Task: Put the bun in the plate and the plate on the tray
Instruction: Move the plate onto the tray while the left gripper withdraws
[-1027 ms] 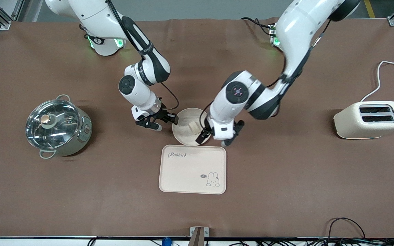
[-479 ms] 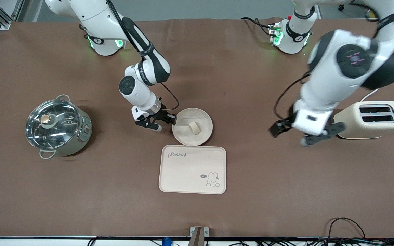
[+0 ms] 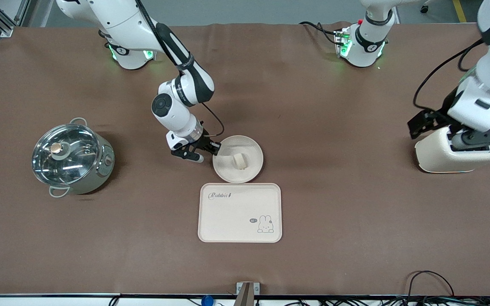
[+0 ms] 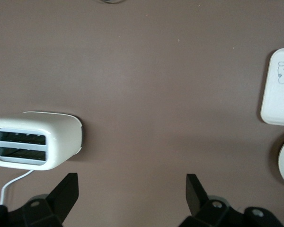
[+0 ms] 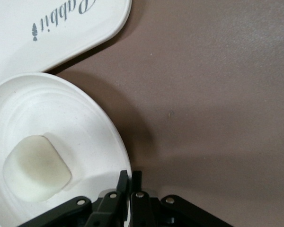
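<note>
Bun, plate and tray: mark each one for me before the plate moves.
bun point(image 3: 240, 161), front view, on its top face.
plate point(image 3: 251, 145), front view, on its bare raised rim.
tray point(image 3: 228, 216), front view, on its bare middle.

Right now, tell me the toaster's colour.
Cream-white toaster with dark slots, clearest in the left wrist view.

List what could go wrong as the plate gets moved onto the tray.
1. The right hand pinches only the thin rim of the plate on one side, so the plate may tip or slip as it is lifted.
2. The bun lies loose in the plate and could roll out if it tilts.
3. The tray lies close beside the plate, so a low carry might catch its raised edge.
The left hand hangs open over the toaster.
</note>
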Robot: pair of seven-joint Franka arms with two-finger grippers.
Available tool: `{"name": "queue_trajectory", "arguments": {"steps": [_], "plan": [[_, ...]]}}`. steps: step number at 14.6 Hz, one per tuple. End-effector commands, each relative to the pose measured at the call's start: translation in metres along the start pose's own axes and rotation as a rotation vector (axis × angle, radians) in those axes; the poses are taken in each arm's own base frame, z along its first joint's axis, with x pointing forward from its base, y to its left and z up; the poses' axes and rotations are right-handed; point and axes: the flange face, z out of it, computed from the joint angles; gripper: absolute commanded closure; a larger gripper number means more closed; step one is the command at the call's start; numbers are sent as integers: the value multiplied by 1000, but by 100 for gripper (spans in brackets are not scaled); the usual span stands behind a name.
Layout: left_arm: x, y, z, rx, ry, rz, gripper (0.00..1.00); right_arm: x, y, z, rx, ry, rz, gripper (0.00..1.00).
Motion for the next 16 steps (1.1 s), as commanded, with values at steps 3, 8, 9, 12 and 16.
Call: {"name": "queue_trajectory", "arguments": {"steps": [3, 8, 9, 12, 16], "plan": [[-38, -42, -25, -37, -25, 6, 0, 0, -16, -26, 51, 34, 40, 100], [-69, -37, -33, -33, -83, 37, 0, 43, -65, -35, 142, 101, 20, 100], [-69, -37, -34, -33, -86, 43, 0, 72, -72, -41, 165, 131, 35, 100], [-68, -34, -34, -46, -86, 58, 0, 134, -69, -37, 175, 155, 58, 100], [-66, -32, -33, -61, -82, 60, 0, 167, -55, -18, 152, 170, 56, 100]]}}
